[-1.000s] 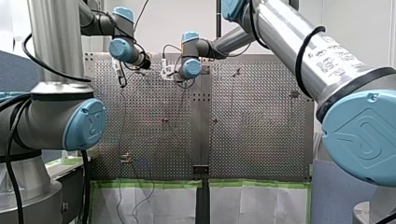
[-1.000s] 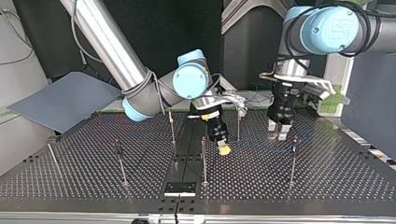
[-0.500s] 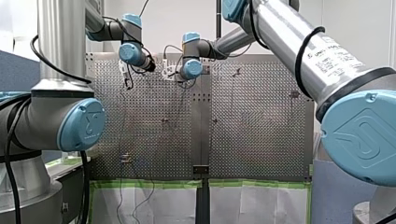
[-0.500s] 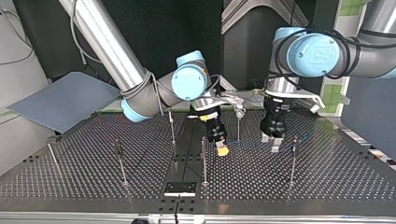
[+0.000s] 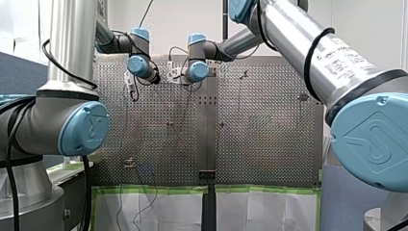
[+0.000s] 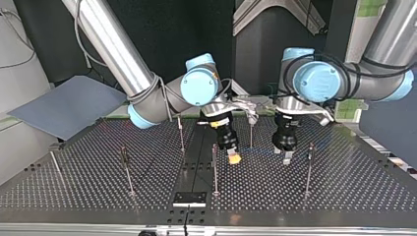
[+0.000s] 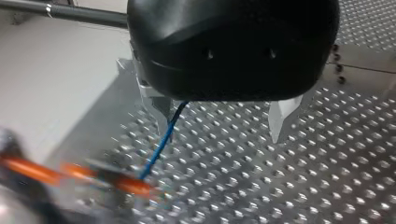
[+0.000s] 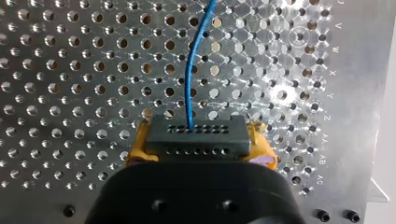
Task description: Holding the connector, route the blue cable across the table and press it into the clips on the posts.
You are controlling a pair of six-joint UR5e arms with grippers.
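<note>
In the top view, a grey sheet (image 6: 69, 105) lies beside the perforated table (image 6: 344, 189) at the view's left edge. Thin posts (image 6: 127, 169) stand upright across the table, well apart from one another, and a small black plate (image 6: 189, 198) sits at the near edge, about mid-width. Just to the right of the middle post, my right arm's end effector (image 6: 235, 158) points down at the table with its yellow pads low over the surface. The right wrist view shows this end effector (image 8: 201, 147) clenched on the connector (image 8: 196, 135), a black block with rows of small holes, seated between the yellow pads (image 8: 262, 151). The blue cable (image 8: 190, 79) leaves the middle of the connector's face and runs ahead over the table in a slight curve. In the top view the cable (image 6: 258, 151) shows as a faint blue line from the connector toward my left arm's end effector (image 6: 285, 156), which hangs vertically close above the table between two posts. In the left wrist view this end effector (image 7: 222, 123) is released: its metal fingers (image 7: 282, 116) stand wide apart, and the cable (image 7: 161, 142) passes close beside one finger, clear of the other, down toward the blurred orange and dark clip on a post.
</note>
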